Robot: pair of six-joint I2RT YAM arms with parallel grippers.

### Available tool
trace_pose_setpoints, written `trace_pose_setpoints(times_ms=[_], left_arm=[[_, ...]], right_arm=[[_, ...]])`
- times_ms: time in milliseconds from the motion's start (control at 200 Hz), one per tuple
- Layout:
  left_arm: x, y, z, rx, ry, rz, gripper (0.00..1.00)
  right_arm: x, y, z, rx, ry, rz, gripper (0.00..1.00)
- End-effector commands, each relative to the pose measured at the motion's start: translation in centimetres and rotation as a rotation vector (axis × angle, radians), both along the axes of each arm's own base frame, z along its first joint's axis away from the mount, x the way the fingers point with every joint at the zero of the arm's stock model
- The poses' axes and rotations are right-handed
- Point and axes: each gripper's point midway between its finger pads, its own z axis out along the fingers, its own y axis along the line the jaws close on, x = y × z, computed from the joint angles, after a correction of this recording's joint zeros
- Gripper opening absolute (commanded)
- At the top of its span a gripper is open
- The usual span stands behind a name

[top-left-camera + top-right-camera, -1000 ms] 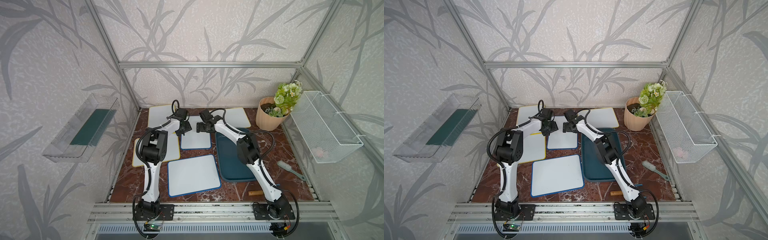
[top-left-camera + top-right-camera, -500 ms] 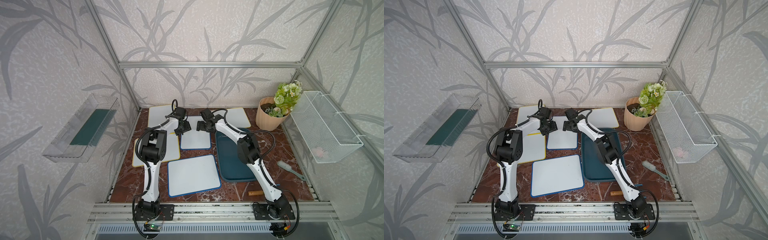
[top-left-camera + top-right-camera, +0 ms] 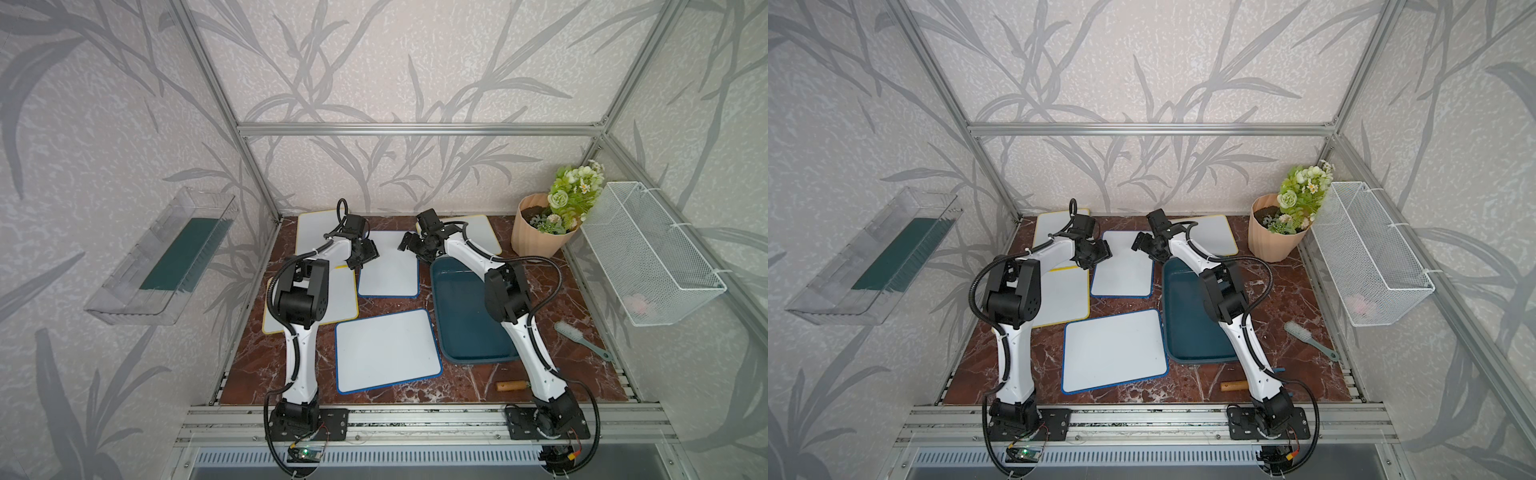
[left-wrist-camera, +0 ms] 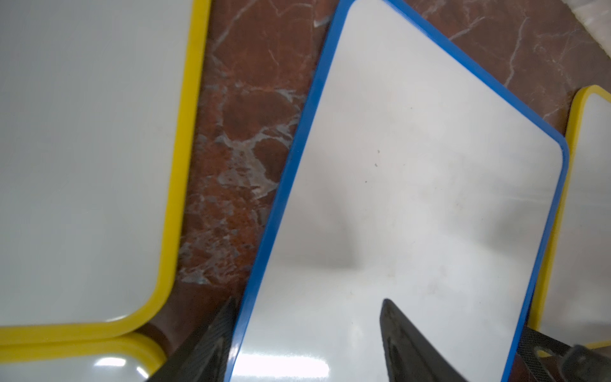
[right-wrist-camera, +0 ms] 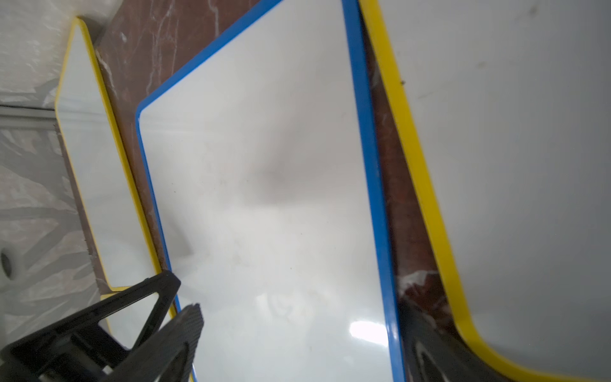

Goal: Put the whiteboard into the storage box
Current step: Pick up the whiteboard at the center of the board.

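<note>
A blue-framed whiteboard (image 3: 388, 270) (image 3: 1123, 270) lies flat at the middle back of the marble table. Right of it sits the dark teal storage box (image 3: 465, 316) (image 3: 1187, 328), holding nothing I can see. My left gripper (image 3: 368, 252) (image 4: 307, 302) is open, with the whiteboard's (image 4: 413, 198) blue left edge between its fingertips. My right gripper (image 3: 410, 244) (image 5: 301, 317) is open just above the same whiteboard (image 5: 264, 198) at its back right corner, holding nothing.
A second blue-framed board (image 3: 386, 351) lies in front. Yellow-framed boards lie at the back left (image 3: 316, 232), the left (image 3: 340, 295) and the back right (image 3: 478, 232). A flower pot (image 3: 536, 232), wire basket (image 3: 648, 253), clear bin (image 3: 166, 257), brush (image 3: 577, 336) and wooden piece (image 3: 511, 385) surround them.
</note>
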Motion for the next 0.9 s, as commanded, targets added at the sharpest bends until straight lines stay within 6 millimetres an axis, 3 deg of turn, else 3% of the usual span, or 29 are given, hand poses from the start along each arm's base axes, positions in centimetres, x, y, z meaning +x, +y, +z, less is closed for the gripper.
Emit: trace_pose_setpoints(times_ms=[0, 385, 550, 750, 895], left_arm=[[-5.2, -2.1, -6.7, -0.066, 0.235, -0.038, 0.70], [-5.3, -2.1, -7.0, -0.068, 0.235, -0.039, 0.69], [-5.3, -2.2, -6.8, -0.070, 0.232, -0.038, 0.68], [-5.5, -2.0, -6.6, -0.047, 0.231, -0.044, 0.68], [-5.7, -2.0, -6.8, -0.037, 0.234, -0.048, 0.68]], right_arm=[[-5.5, 4.7, -2.6, 0.200, 0.236, 0.086, 0.94], [-3.6, 3.4, -1.6, 0.327, 0.157, 0.029, 0.90], [-3.3, 2.9, -1.8, 0.256, 0.108, 0.055, 0.91], [-3.7, 1.8, -3.5, 0.094, 0.115, 0.073, 0.90], [-3.7, 2.4, -4.3, 0.078, 0.107, 0.077, 0.90]])
